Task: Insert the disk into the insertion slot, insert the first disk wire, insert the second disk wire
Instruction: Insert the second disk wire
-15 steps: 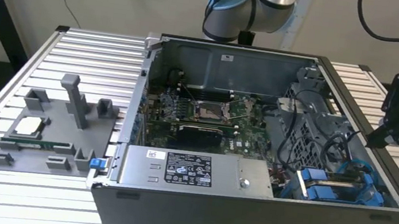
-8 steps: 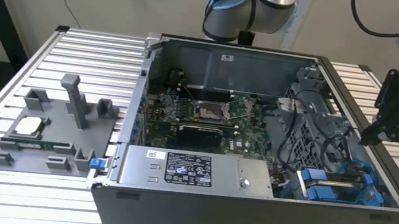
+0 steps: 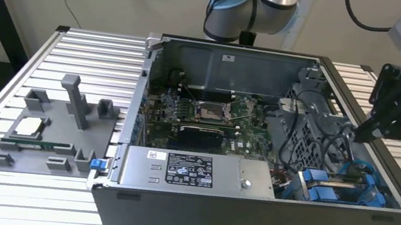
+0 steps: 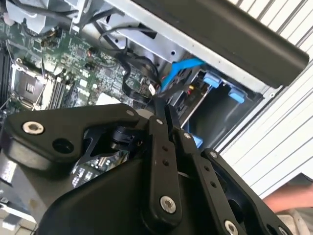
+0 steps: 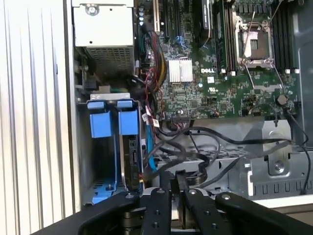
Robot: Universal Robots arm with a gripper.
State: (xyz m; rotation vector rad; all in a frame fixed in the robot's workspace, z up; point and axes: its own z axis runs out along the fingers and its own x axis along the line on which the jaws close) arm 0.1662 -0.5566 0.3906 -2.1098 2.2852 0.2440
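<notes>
The insertion slot (image 5: 105, 164) is a grey-walled drive bay with blue tabs at the case's corner, also seen in the exterior view (image 3: 334, 191). The disk (image 5: 132, 155) stands on edge inside it, in a blue carrier beside an empty compartment. A blue wire (image 5: 149, 159) and several black wires (image 5: 205, 142) run next to the disk's end. My gripper (image 5: 176, 178) hovers over these wires with its fingers pressed together. I cannot tell whether a wire is pinched. In the exterior view the gripper (image 3: 358, 133) is above the case's right side.
The open case (image 3: 248, 223) holds a motherboard (image 3: 199, 118), a processor socket (image 5: 257, 44) and a grey power-supply box (image 3: 196, 173). A grey fixture (image 3: 51, 128) with loose parts sits at the exterior view's left. A hand (image 4: 288, 198) shows beside the case.
</notes>
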